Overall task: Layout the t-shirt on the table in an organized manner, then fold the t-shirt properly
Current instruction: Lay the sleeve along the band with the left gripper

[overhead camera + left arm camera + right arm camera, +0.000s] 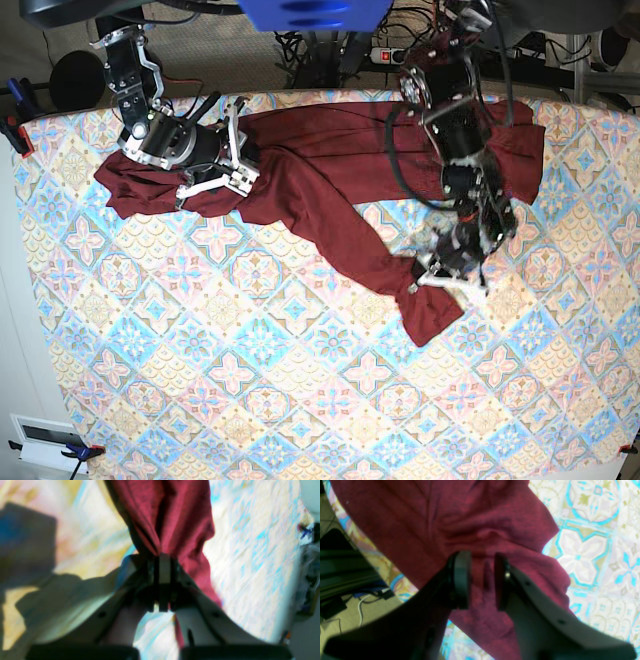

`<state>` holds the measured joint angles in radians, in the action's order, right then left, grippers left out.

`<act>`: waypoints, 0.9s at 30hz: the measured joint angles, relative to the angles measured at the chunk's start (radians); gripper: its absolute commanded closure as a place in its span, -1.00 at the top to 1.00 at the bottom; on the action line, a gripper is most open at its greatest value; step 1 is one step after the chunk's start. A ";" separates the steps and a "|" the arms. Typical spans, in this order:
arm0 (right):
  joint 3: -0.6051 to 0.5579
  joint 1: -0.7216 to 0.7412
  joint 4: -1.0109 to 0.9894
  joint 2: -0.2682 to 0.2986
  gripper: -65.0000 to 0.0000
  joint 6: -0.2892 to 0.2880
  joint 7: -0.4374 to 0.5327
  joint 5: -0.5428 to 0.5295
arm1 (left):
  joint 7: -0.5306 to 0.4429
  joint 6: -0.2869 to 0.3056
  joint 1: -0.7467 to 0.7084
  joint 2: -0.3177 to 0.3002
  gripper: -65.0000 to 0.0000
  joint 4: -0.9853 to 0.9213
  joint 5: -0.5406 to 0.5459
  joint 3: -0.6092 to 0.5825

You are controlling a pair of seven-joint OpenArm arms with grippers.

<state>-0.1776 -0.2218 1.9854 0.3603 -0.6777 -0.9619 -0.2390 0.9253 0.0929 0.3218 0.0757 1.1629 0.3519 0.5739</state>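
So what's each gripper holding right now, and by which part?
The left gripper is shut on a gathered fold of the t-shirt, near a sleeve end. The right gripper has jaws apart in the air above the fabric, holding nothing.

The left gripper [162, 562] was clamped tight on a bunched fold of the t-shirt [330, 190], its arm reaching forward from the far edge of the table [250, 400] with the wrist bent down toward the cloth. The right gripper [482, 580] hung well above the garment near the far side, its 2 jaws parted with fabric showing in the gap between them. The 2 arms stood well apart.
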 measured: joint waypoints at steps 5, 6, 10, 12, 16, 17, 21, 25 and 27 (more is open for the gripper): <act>0.001 0.024 0.000 -0.001 -0.52 0.000 0.003 0.000 | 0.056 -0.007 -0.113 -0.023 -1.00 0.297 0.124 0.006; 0.001 0.028 0.000 -0.001 -0.52 0.000 0.004 0.000 | 0.061 -0.006 -0.137 -0.029 -1.00 0.364 0.159 0.003; -0.001 0.034 0.000 -0.001 -0.52 0.000 0.001 0.000 | 0.080 0.003 -0.248 -0.043 -1.00 0.558 0.265 0.001; -0.001 0.035 0.000 -0.001 -0.52 0.000 0.000 0.000 | 0.087 -0.008 -0.301 -0.059 -1.00 0.621 0.292 0.004; -0.001 0.035 0.000 0.000 -0.52 0.000 0.000 0.000 | 0.077 -0.002 -0.373 -0.091 -1.00 0.722 0.376 0.006; -0.002 0.035 -0.001 -0.001 -0.52 0.000 0.000 0.000 | 0.078 -0.001 -0.399 -0.098 -1.00 0.748 0.392 0.003; -0.002 0.036 -0.002 -0.003 -0.52 0.000 0.000 0.000 | 0.082 0.000 -0.484 -0.104 -1.00 0.844 0.418 0.008; -0.002 0.035 -0.003 -0.003 -0.52 0.000 0.001 0.000 | 0.085 0.004 -0.548 -0.131 -1.00 0.857 0.445 0.003; -0.002 0.036 -0.003 -0.003 -0.52 0.000 0.000 0.001 | 0.075 0.000 -0.596 -0.161 -1.00 0.857 0.497 0.006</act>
<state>-0.1791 -0.1856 1.9823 0.3573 -0.6777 -0.9619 -0.2382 1.0000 0.0929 -0.2741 -0.0856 2.0201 0.8490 0.5797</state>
